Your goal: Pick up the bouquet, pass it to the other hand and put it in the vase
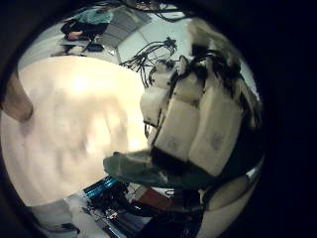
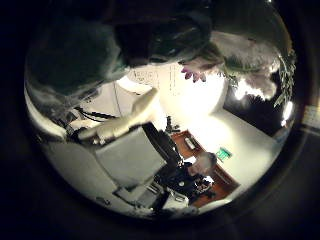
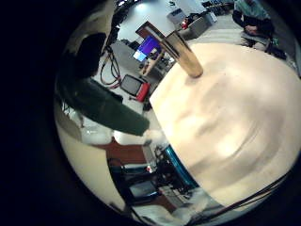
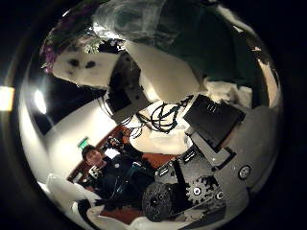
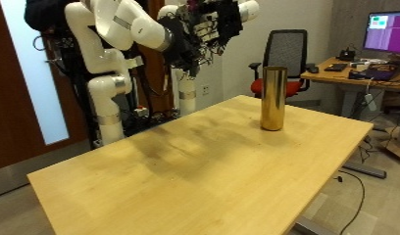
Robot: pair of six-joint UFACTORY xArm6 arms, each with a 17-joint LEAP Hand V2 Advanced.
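Bouquet (image 5: 230,14): held high above the table (image 5: 187,166), in the dark cluster where both hands meet; outline and long axis hard to make out in the outside view.
Stems (image 3: 103,108): dark green bundle, running slantwise close across the right palm; ends cut off.
Blooms (image 4: 82,48): pale and purple heads beside the right hand (image 4: 163,72), seen in both thumb-side views only; which way up, cannot tell.
Left hand (image 1: 193,124): close to the green stem end, not yet gripping it.
Right hand: one finger lying against the wrapping; grip cannot be told, other fingers hidden.
Vase (image 5: 272,98): gold, upright on the table, well apart from and below both hands; visible in the little-finger views, not in the thumb-side views.
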